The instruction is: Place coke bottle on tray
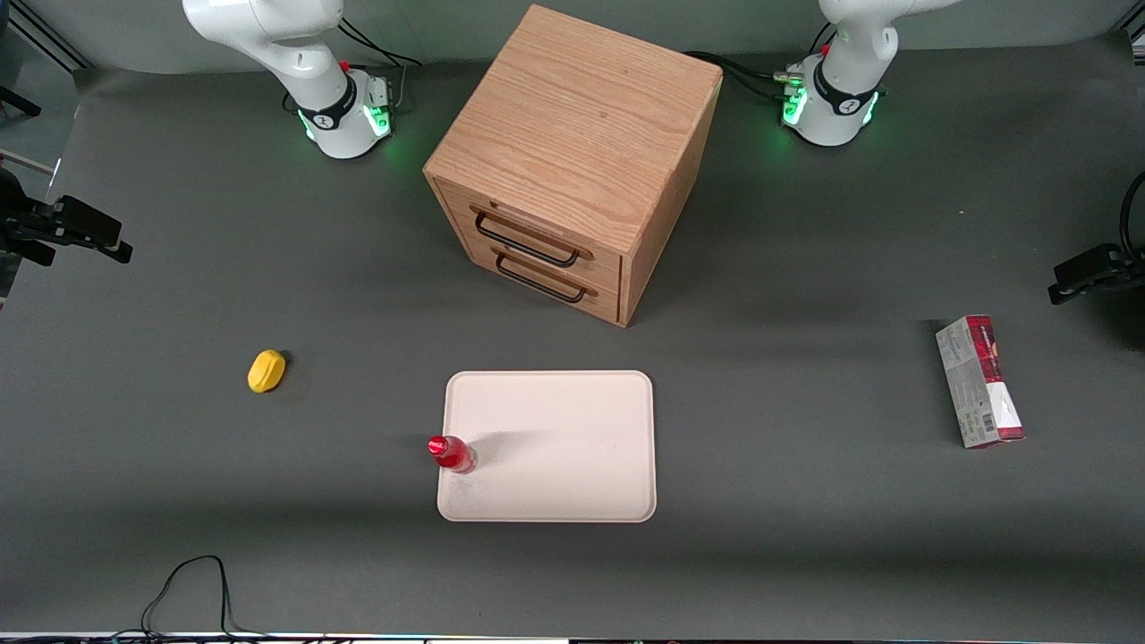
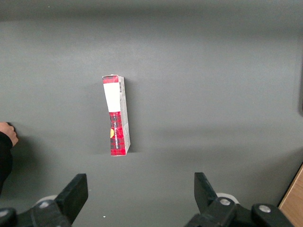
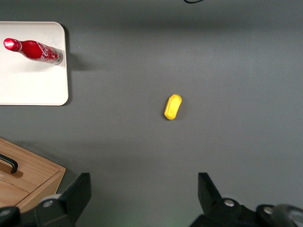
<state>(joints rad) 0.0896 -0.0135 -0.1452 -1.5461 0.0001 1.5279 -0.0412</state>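
The coke bottle (image 1: 450, 453), small and all red with a red cap, stands upright on the pale cream-pink tray (image 1: 572, 483), just inside the rim toward the working arm's end. It also shows in the right wrist view (image 3: 34, 50), on the tray (image 3: 28, 85). My right gripper (image 3: 144, 189) is open and empty, high above the dark mat and well apart from the bottle. In the front view it shows as a black shape (image 1: 89, 234) at the working arm's end of the table.
A yellow lemon-shaped lump (image 1: 267, 370) lies on the mat toward the working arm's end, under my gripper's view (image 3: 173, 107). The wooden drawer cabinet (image 1: 572, 152) stands farther from the front camera than the tray. A red and white box (image 1: 979, 382) lies toward the parked arm's end.
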